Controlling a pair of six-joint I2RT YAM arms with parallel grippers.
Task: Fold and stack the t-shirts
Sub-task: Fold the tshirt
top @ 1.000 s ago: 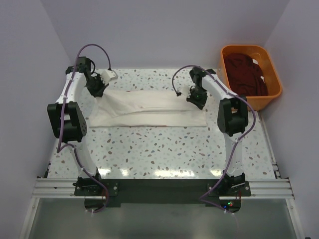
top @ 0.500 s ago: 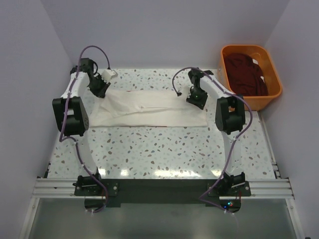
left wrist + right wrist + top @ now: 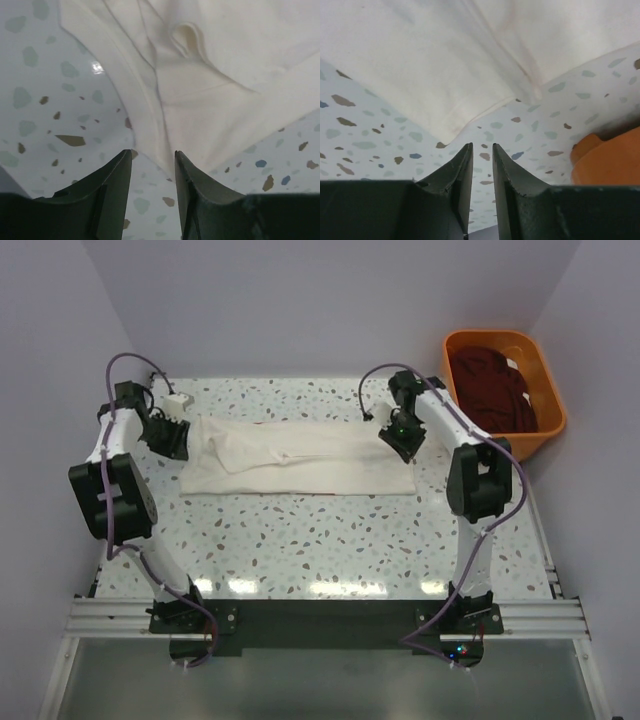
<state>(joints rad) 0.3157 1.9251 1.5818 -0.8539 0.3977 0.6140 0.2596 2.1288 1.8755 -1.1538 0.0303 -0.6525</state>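
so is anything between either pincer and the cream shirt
Nothing visible. The left pincer sits just off one end of the cream shirt, with only bare table between, and the right pincer is above the other end.

A white speckled table [image 3: 330, 540] carried a cream-white t-shirt [image 3: 300, 455], folded into a long flat band. It lay along the far edge, running from near the left edge to well short of the right edge. An orange tub [image 3: 530, 443] stood at the far right corner.
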